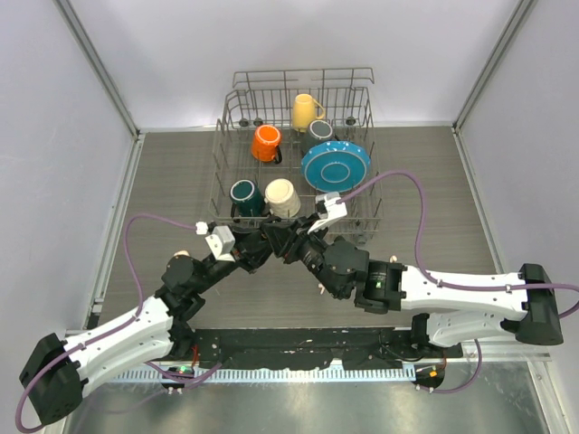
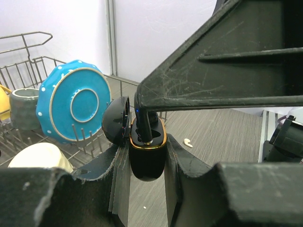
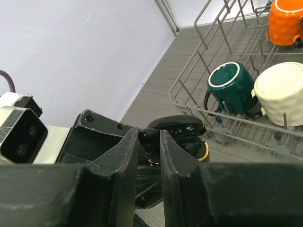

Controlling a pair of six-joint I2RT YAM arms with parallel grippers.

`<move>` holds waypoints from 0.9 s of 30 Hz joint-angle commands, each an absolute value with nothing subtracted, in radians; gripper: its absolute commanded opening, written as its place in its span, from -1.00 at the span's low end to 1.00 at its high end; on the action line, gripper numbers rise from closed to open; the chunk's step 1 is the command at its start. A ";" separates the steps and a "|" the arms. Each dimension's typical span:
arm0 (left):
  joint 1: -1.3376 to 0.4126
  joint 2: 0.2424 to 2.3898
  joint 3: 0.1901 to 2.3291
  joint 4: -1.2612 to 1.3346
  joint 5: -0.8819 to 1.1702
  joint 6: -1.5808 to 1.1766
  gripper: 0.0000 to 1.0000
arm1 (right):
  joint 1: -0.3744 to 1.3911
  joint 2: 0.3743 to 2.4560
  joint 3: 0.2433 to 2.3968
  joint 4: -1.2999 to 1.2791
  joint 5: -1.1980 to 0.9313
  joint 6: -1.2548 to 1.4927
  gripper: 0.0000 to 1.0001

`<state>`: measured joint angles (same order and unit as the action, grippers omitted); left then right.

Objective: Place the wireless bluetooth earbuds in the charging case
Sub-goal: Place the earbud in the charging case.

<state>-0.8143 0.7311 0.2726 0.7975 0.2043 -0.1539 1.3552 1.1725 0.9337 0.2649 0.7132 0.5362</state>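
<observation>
Earbuds are the concern, and one black earbud (image 3: 148,136) is pinched between the closed fingers of the right end effector (image 3: 149,143), high above the near part of the worktop (image 1: 172,181). Its lower end reaches down into the open mouth of the charging case (image 2: 147,165), a glossy black shell with a gold rim. The left end effector (image 2: 147,158) is clamped on the case from both sides and holds it upright, with the hinged lid (image 2: 116,120) swung back to the left in the left wrist view. The two end effectors meet tip to tip in front of the arm bases. A little beyond the case, a white earbud (image 2: 188,142) lies alone on the grey wood-grain worktop. Farther back stands a wire dish rack (image 1: 222,145). At its near edge a teal mug (image 3: 227,82) and a cream mug (image 3: 279,92) lie side by side. A blue plate (image 2: 73,106) stands on edge to their right. An orange mug (image 3: 286,21), a grey mug (image 1: 321,131) and a yellow mug (image 1: 305,111) sit deeper in the rack.
</observation>
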 commanded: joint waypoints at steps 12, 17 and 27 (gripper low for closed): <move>-0.816 0.701 0.305 0.891 0.167 -0.155 -1.00 | 1.376 1.163 0.890 0.311 0.788 0.555 -0.98; -0.816 0.689 0.301 0.893 0.189 -0.155 -1.00 | 1.376 1.166 0.888 0.310 0.795 0.555 -0.98; -0.816 0.695 0.302 0.893 0.209 -0.160 -1.00 | 1.377 1.184 0.894 0.330 0.756 0.546 -0.98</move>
<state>-0.8143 0.7090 0.2726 0.7948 0.2054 -0.1566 1.3716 1.1744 0.8978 0.3199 0.7601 0.5560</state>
